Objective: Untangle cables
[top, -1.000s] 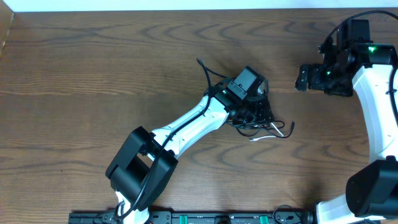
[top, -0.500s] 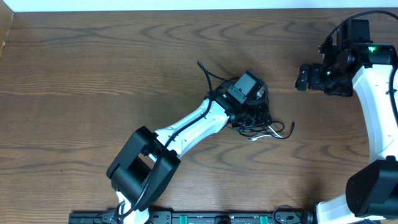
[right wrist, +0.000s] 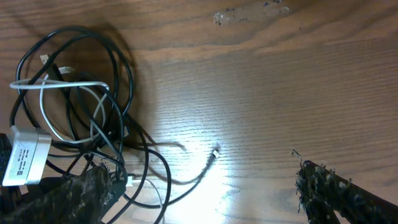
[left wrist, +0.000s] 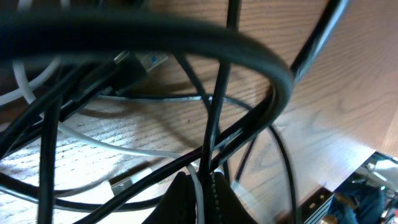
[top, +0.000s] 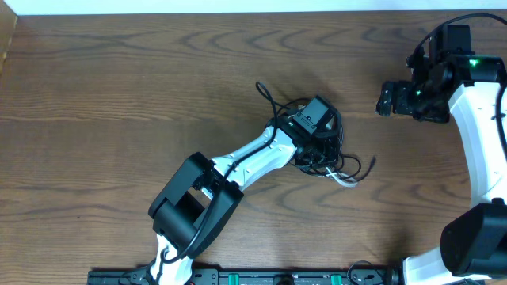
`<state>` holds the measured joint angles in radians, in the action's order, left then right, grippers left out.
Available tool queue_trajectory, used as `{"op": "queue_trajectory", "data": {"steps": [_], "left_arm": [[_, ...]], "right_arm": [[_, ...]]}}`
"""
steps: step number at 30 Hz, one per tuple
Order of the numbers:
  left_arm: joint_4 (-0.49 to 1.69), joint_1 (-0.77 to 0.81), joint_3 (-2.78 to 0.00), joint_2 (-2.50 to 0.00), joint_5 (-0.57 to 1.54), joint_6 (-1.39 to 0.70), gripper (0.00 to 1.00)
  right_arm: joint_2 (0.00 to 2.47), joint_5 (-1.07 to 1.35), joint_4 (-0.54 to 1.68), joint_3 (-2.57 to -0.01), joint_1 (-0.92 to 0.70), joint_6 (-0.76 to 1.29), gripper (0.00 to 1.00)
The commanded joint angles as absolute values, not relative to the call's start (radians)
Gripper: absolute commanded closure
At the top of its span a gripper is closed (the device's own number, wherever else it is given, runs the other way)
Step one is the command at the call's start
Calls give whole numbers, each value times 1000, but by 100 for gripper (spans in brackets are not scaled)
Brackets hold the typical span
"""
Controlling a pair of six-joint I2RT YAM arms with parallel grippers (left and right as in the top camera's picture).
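Overhead, the left gripper (top: 323, 149) sits low on the tangle near the middle of the table (top: 119, 95), its arm slanting in from the near edge. The black cable (top: 265, 93) throws one loose tail toward the far side, and the white cable (top: 346, 180) curls out on the near right of the heap. Bare wood runs wide to the left and up to the far edge. The right gripper (top: 383, 100) hangs well apart at the right, with an open strip of table between it and the bundle. A dark rail (top: 277, 277) lines the near edge.

Up close from the left wrist, the left gripper (left wrist: 198, 198) is closed on the white cable (left wrist: 198, 180), which runs down between its fingertips (left wrist: 180, 198). Strands of the black cable (left wrist: 214, 118) cross just above and loop all around it, and one thick black loop arcs across the top.

From the right wrist, the right gripper (right wrist: 205, 177) stands wide open and holds nothing. The bundle lies at the left, black cable (right wrist: 121, 68) looped around white cable (right wrist: 43, 99). One thin end with a small plug (right wrist: 215, 153) trails out onto clear wood between the fingers (right wrist: 329, 190). The table (right wrist: 298, 81) to the right is bare.
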<state>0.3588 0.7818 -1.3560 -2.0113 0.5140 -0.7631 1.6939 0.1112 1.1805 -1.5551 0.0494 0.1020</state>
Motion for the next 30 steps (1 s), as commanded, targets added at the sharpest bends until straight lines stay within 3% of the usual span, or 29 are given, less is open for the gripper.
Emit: {"op": "queue_trajectory", "data": {"steps": [1, 10, 21, 30], "left_arm": [[357, 765, -1354, -2001, 531, -764, 92], [395, 712, -1354, -1799, 564, -534, 93], [445, 710, -1354, -1480, 240, -344, 93], [440, 645, -1375, -1410, 171, -303, 93]], "right_arm": [[1681, 104, 1179, -1568, 53, 107, 5], [1681, 142, 1172, -1568, 45, 107, 4], [1681, 383, 1092, -1568, -50, 69, 4], [1681, 395, 1058, -1568, -137, 62, 5]]}}
